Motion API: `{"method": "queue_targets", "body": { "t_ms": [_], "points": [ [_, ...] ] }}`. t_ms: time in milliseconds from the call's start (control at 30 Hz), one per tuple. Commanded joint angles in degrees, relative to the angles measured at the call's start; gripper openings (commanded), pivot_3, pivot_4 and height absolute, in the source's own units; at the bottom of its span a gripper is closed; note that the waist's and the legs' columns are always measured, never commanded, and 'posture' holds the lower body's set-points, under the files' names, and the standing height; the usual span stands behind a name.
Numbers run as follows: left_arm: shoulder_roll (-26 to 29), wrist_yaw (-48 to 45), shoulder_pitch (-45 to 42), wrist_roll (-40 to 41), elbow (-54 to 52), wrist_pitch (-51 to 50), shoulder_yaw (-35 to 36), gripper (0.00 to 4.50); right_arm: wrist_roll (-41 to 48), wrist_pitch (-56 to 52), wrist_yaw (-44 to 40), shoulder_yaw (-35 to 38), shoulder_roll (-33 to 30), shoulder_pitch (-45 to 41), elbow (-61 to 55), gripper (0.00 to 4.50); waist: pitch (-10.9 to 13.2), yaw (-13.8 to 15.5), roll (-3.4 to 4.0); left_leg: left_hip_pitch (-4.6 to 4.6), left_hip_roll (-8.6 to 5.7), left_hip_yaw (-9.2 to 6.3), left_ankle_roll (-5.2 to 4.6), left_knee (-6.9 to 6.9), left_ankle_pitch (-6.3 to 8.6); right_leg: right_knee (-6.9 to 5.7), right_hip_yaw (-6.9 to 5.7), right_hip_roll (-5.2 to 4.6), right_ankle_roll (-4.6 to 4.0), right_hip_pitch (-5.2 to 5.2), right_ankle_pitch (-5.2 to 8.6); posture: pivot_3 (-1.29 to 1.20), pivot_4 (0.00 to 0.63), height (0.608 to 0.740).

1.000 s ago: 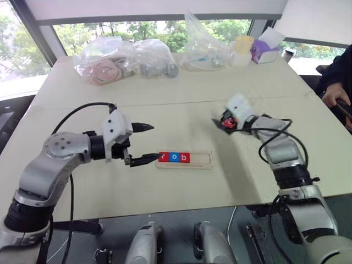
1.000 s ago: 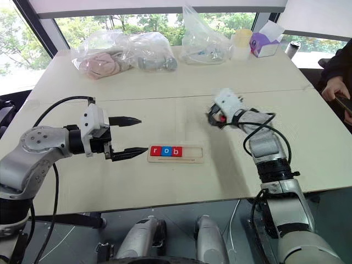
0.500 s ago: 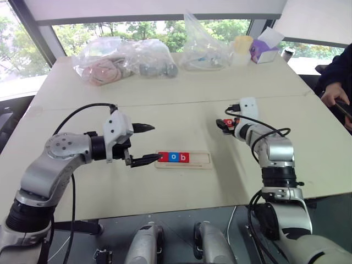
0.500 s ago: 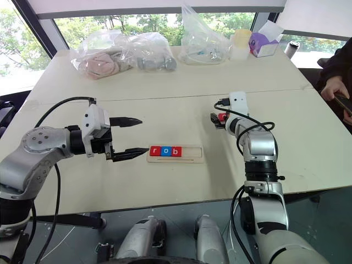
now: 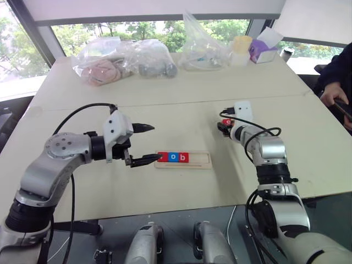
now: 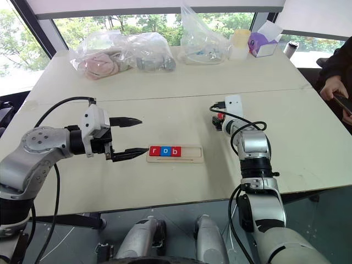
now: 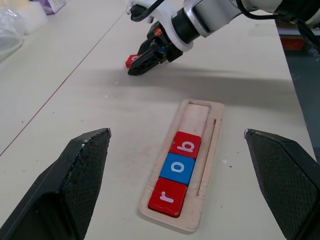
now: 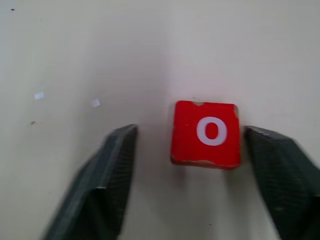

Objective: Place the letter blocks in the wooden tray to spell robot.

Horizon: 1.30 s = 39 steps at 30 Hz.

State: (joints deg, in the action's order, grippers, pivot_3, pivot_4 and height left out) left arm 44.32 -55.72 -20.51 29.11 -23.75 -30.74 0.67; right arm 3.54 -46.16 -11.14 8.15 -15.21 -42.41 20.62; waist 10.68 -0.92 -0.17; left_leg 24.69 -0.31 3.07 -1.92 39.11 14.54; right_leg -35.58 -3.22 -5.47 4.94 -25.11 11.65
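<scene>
The wooden tray (image 5: 201, 160) lies mid-table with a red r block (image 7: 165, 196), a blue o block (image 7: 177, 168) and a red b block (image 7: 186, 145) at its left end; its right part is bare. My left gripper (image 5: 155, 143) hovers open just left of the tray, holding nothing. A red o block (image 8: 205, 134) lies flat on the table to the tray's far right. My right gripper (image 5: 222, 126) is down at the table with the o block between its fingers. One finger (image 8: 107, 175) stands well clear of it and the other is close beside it.
Clear plastic bags (image 5: 121, 58) of items, a pale cup (image 5: 243, 44) and a purple box (image 5: 264, 49) line the table's far edge. A person's hand (image 5: 333, 94) is at the far right. A seam crosses the table behind the tray.
My right gripper has come down and rolled level, settling low at the table around the red o block. The left gripper and the tray's blocks have not moved.
</scene>
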Motion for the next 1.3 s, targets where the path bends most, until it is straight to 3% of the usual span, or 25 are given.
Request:
{"method": "queue_targets", "body": {
  "t_ms": [33, 200, 333, 467, 633, 967, 1067, 1133, 1167, 1200, 1233, 1300],
  "points": [
    [0.1, 0.3, -0.4, 0.1, -1.7, 0.6, 0.3, 4.5, 0.4, -0.5, 0.4, -0.4, 0.0, -0.8, -1.0, 1.18, 0.0, 0.0, 0.0, 0.0, 0.0, 0.0, 0.0, 0.0, 0.0, 0.0, 0.0, 0.0, 0.0, 0.0, 0.0, 0.0, 0.15, 0.725],
    [-0.3, -0.1, -0.6, 0.1, -1.4, 0.9, -0.3, 4.5, 1.1, -9.0, 0.2, -0.8, -1.4, 4.3, -16.0, 1.17, 0.0, 0.3, 0.0, 0.01, 0.0, -0.03, 0.0, -0.03, 0.0, 0.01, 0.0, -0.01, 0.0, 0.0, 0.01, 0.0, 0.15, 0.725],
    [-0.4, -0.8, -0.2, -0.1, -0.8, 1.6, -0.4, 4.5, 3.3, -24.7, -0.2, -0.8, -2.9, 13.8, -41.9, 1.17, 0.0, 0.4, 0.02, 0.07, 0.0, -0.06, -0.04, -0.07, 0.03, 0.04, 0.0, -0.03, 0.03, -0.05, 0.0, 0.0, 0.15, 0.725],
    [-0.7, -1.4, -0.4, -0.2, 0.0, 2.1, -0.8, 4.5, 4.2, -40.5, 0.8, -0.2, -2.6, 18.6, -58.9, 1.17, 0.0, 0.1, 0.01, 0.12, 0.02, -0.04, -0.04, -0.07, 0.04, 0.06, -0.01, -0.04, -0.12, -0.13, 0.09, 0.0, 0.15, 0.725],
    [-1.1, -2.3, -1.1, -0.3, 1.0, 2.7, -1.4, 4.5, 4.0, -46.3, 1.9, 0.6, -1.0, 20.3, -64.4, 1.17, 0.0, 0.2, 0.01, 0.12, 0.05, -0.06, 0.0, -0.06, 0.03, 0.07, -0.01, -0.09, -0.21, -0.18, 0.07, 0.0, 0.15, 0.725],
    [-1.3, -2.7, -2.2, -0.8, 1.7, 2.8, -1.5, 4.5, 3.0, -43.4, 4.5, -1.5, 0.4, 25.6, -62.0, 1.17, 0.0, 0.3, 0.01, 0.34, 0.02, -0.04, -0.01, -0.08, 0.04, 0.32, -0.03, -0.06, -0.21, -0.26, 0.06, 0.0, 0.15, 0.725],
    [-1.2, -2.4, -1.8, -0.9, 1.3, 2.7, -1.4, 4.5, 3.6, -43.0, 4.0, -1.8, -0.3, 25.9, -61.7, 2.6, 0.0, 0.3, 0.01, 0.34, 0.02, -0.05, -0.02, -0.08, 0.04, 0.31, -0.04, -0.05, -0.21, -0.27, 0.06, 0.0, 0.15, 0.725],
    [-1.2, -2.2, -1.8, -0.9, 1.2, 2.7, -1.3, 4.5, 4.3, -43.5, 3.0, -1.6, -1.5, 25.5, -61.8, 3.8, 0.0, 0.3, 0.01, 0.34, 0.02, -0.05, -0.02, -0.08, 0.04, 0.31, -0.04, -0.05, -0.21, -0.27, 0.07, 0.0, 0.15, 0.725],
    [-1.2, -2.2, -1.9, -0.9, 1.2, 2.6, -1.3, 4.5, 5.0, -43.7, 1.9, -1.6, -2.7, 25.0, -61.7, 4.14, 0.0, 0.3, 0.01, 0.34, 0.02, -0.05, -0.02, -0.08, 0.04, 0.31, -0.04, -0.05, -0.21, -0.27, 0.07, 0.0, 0.15, 0.725],
    [-1.2, -2.1, -1.9, -0.9, 1.2, 2.6, -1.3, 4.5, 5.9, -43.4, 0.3, -1.9, -4.8, 24.6, -61.6, 4.42, 0.0, 0.3, 0.01, 0.34, 0.02, -0.05, -0.02, -0.08, 0.04, 0.31, -0.04, -0.05, -0.2, -0.27, 0.07, 0.0, 0.15, 0.725],
    [-1.2, -2.1, -2.0, -0.9, 1.3, 2.6, -1.3, 4.5, 7.1, -42.5, -1.9, -2.4, -7.7, 24.0, -61.2, 4.42, 0.0, 0.3, 0.02, 0.34, 0.02, -0.05, -0.02, -0.08, 0.04, 0.33, -0.04, -0.05, -0.2, -0.26, 0.07, 0.0, 0.15, 0.725],
    [-1.4, -2.0, -2.1, -1.1, 1.5, 2.8, -1.4, 4.5, 10.1, -36.0, -10.8, -4.5, -18.8, 23.3, -59.3, 4.42, 0.0, 0.3, 0.05, 0.35, 0.0, -0.04, -0.03, -0.06, 0.05, 0.35, -0.04, -0.07, -0.2, -0.25, 0.07, 0.0, 0.15, 0.725]
  ]
}}
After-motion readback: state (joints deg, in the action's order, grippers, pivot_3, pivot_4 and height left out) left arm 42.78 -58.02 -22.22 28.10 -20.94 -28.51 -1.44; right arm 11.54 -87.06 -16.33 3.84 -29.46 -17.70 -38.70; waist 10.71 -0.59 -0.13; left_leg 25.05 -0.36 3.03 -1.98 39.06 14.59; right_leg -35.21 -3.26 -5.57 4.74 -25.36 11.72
